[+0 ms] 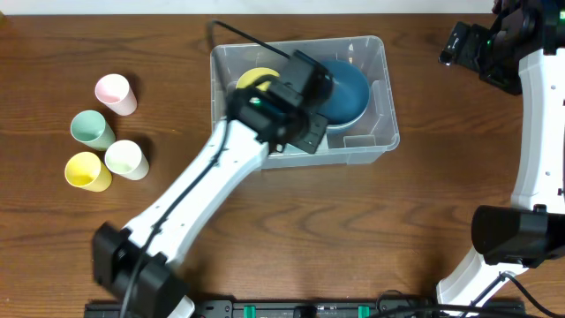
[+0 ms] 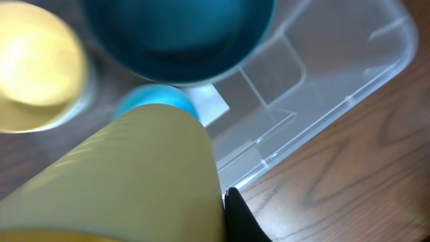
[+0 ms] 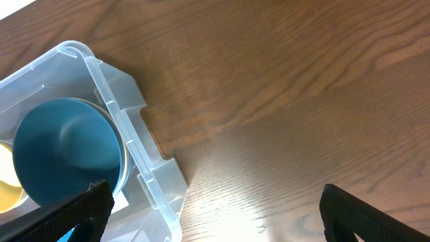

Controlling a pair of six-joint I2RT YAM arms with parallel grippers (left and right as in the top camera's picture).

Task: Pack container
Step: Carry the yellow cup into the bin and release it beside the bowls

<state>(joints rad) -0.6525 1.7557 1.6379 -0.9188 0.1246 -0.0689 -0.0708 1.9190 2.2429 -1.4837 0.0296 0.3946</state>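
The clear plastic container [image 1: 385, 134] stands at the table's middle back. A dark blue bowl [image 1: 349, 93] and a yellow bowl [image 1: 252, 79] lie inside it. My left gripper [image 1: 309, 84] hangs over the container's middle. In the left wrist view its black finger [image 2: 236, 218] presses against an olive-yellow cup [image 2: 134, 181] that fills the lower left, so it is shut on that cup. Beyond the cup are the blue bowl [image 2: 181, 33], the yellow bowl [image 2: 33, 67] and a light blue thing [image 2: 154, 101]. My right gripper [image 3: 222, 222] stands open and holds nothing, over bare wood right of the container [image 3: 161, 188].
Several cups stand together at the left of the table: pink [image 1: 115, 93], green [image 1: 91, 128], yellow [image 1: 86, 170] and pale green [image 1: 125, 159]. The right arm [image 1: 538, 132] rises along the right edge. A pale label [image 2: 213, 104] lies on the container's floor.
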